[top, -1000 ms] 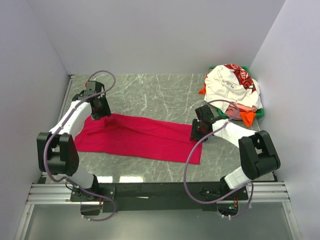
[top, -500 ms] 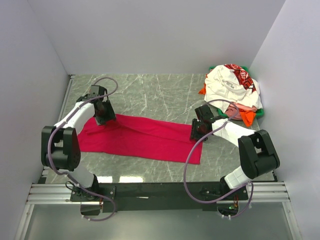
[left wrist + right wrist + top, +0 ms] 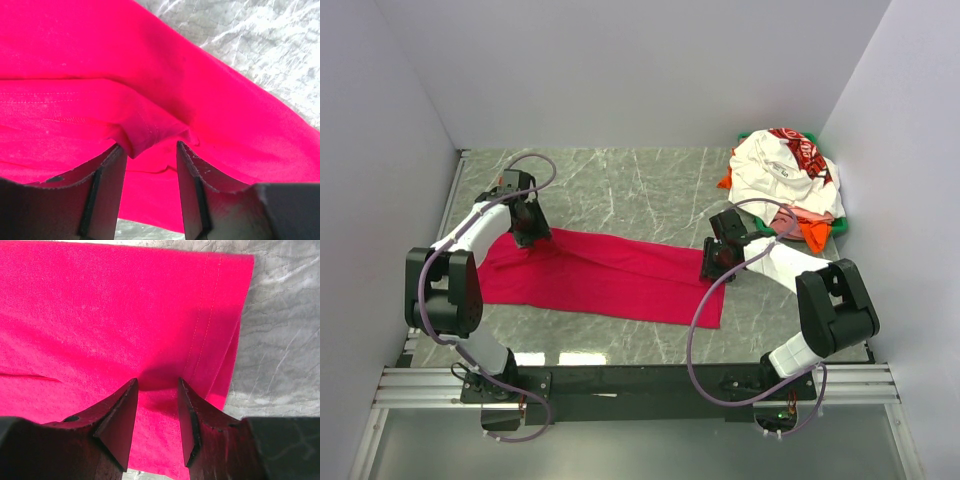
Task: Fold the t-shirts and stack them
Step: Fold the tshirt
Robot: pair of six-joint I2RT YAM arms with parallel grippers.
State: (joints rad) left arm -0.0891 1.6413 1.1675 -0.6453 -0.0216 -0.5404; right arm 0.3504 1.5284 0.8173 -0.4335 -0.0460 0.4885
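A crimson red t-shirt [image 3: 610, 275] lies spread in a long strip across the table's middle. My left gripper [image 3: 527, 236] is a little above its left end. In the left wrist view the gripper [image 3: 148, 147] is open, with a raised fold of the red shirt [image 3: 75, 50] between its fingertips. My right gripper [image 3: 712, 268] is on the shirt's right end. In the right wrist view it [image 3: 157, 382] is open, tips pressed on the red cloth [image 3: 100, 315] close to the hemmed edge. A white t-shirt with red-and-black print [image 3: 785, 170] tops a pile at the back right.
The pile at the back right also holds orange cloth [image 3: 815, 234], a bit of pink [image 3: 786, 216] and green [image 3: 841, 227], close to the right wall. Grey marble tabletop [image 3: 640, 190] shows beyond the red shirt. White walls close in on three sides.
My left gripper has moved a little right and down toward the red shirt's left end. The right arm and the shirt pile have not moved.
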